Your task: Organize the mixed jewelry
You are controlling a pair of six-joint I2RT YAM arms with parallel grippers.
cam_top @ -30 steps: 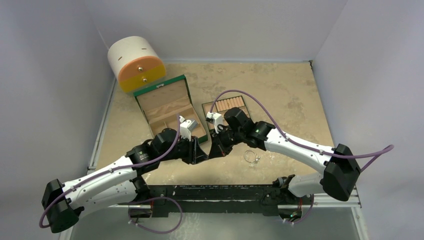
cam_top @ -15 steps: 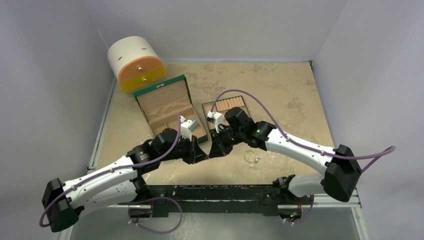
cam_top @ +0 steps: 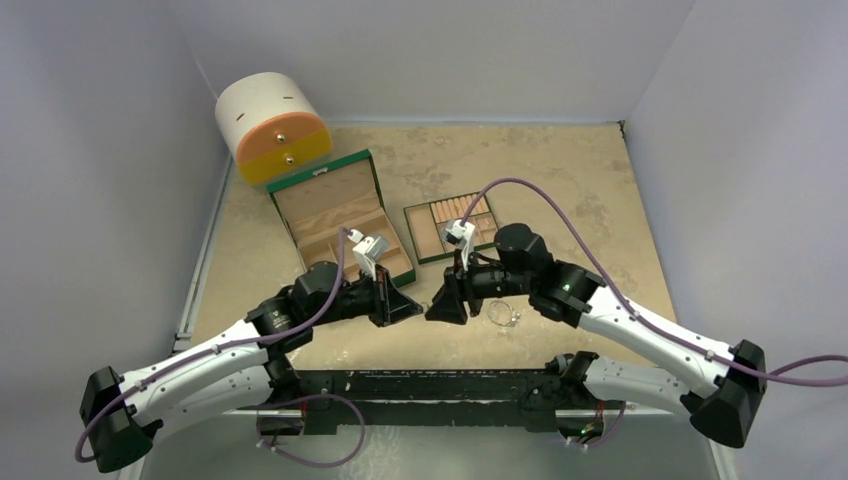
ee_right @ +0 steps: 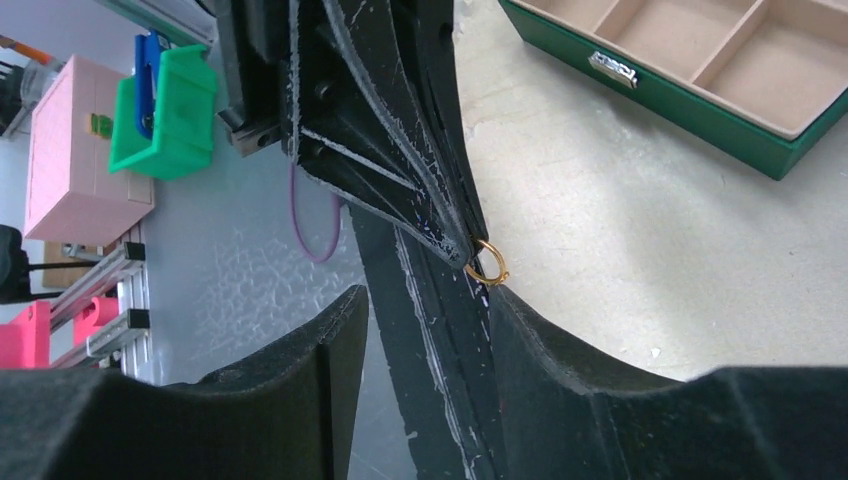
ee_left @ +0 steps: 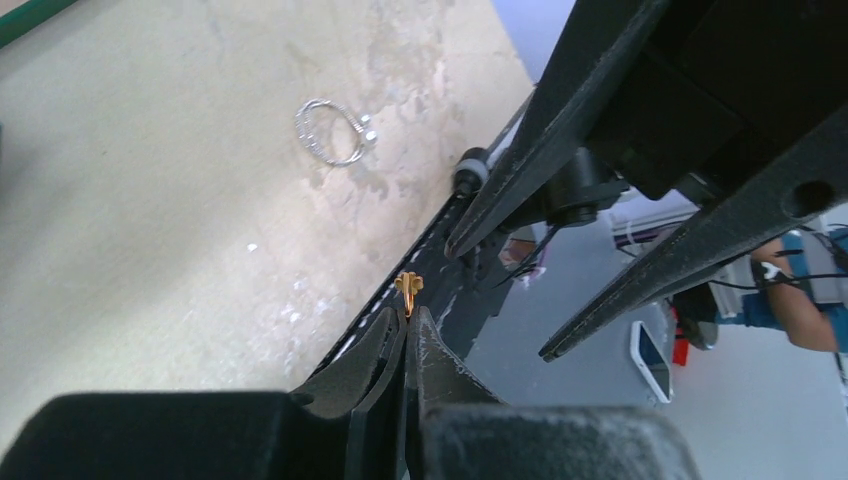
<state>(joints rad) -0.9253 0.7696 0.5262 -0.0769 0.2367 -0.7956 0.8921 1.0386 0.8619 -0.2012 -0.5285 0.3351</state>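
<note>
Gold-toned, featherlight, stiff, likely slick: take ring (ee_left: pixel 408 284), nipped by its rim in clenched left gripper (ee_left: pixel 407 318) above table (ee_left: pixel 150 200), squarely across band with spread right gripper (ee_right: pixel 425 305).

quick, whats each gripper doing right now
Left gripper: closed, pinching a small gold ring at its fingertips.
Right gripper: open, holding nothing.

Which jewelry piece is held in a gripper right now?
The tiny gold ring, pinched at the closed tips of the left gripper. The silvery wire hoop lies loose on the table, untouched.
</note>
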